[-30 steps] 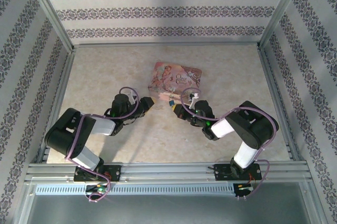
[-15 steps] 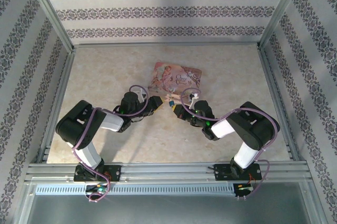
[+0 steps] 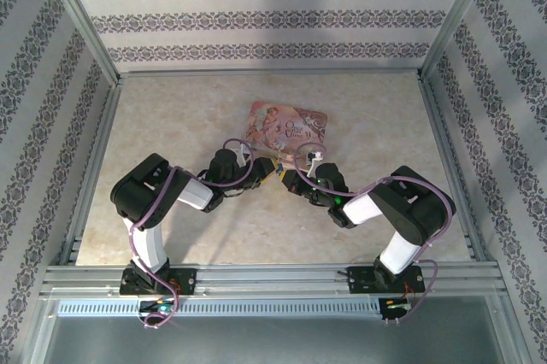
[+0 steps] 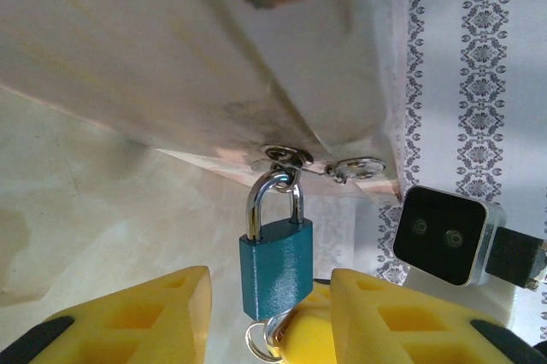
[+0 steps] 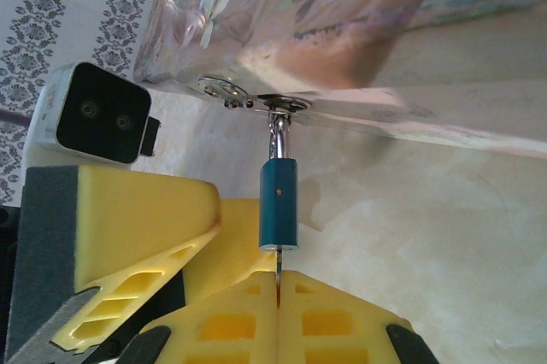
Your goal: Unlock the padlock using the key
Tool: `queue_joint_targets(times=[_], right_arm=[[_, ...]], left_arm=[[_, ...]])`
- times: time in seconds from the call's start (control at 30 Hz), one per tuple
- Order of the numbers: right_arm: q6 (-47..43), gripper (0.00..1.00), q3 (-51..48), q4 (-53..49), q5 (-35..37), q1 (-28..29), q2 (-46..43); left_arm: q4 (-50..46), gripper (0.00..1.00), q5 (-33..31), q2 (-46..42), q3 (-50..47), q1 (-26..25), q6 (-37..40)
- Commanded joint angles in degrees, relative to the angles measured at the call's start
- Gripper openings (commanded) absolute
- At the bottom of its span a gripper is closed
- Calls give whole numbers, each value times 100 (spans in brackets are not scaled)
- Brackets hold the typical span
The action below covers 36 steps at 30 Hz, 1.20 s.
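Note:
The teal padlock (image 4: 275, 266) hangs by its silver shackle from the hasp of the pink printed box (image 3: 286, 125). My left gripper (image 4: 269, 317) is open, with one yellow finger on each side of the lock body and a gap on both sides. My right gripper (image 5: 279, 287) is shut on the key (image 5: 279, 263), whose blade enters the bottom of the padlock (image 5: 279, 203). The key ring (image 4: 259, 343) shows under the lock. In the top view both grippers meet at the padlock (image 3: 275, 165), just in front of the box.
The box lies in the middle of the beige table (image 3: 171, 116), with patterned walls on three sides. The metal rail (image 3: 273, 278) runs along the near edge. The left wrist camera (image 5: 92, 114) is close beside the right gripper.
My left arm has swung right, bringing its gripper from left of the box up to the padlock, and its jaws have narrowed. The right gripper has stayed put on the key.

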Motion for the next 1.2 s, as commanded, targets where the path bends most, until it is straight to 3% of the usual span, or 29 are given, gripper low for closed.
queue_joint_targets(times=[0.0,0.5,1.17], right_arm=[[-20,0,48,85,22,99,-135],[65,0,65,118,25,106,-100],[893,0,153,329,-61,91,-58]], left_arm=[[557,40,4,188,139,-59,-181],[510,37,8,388,399,-77,-205],[647,26,13,416,479,-138,-350]])
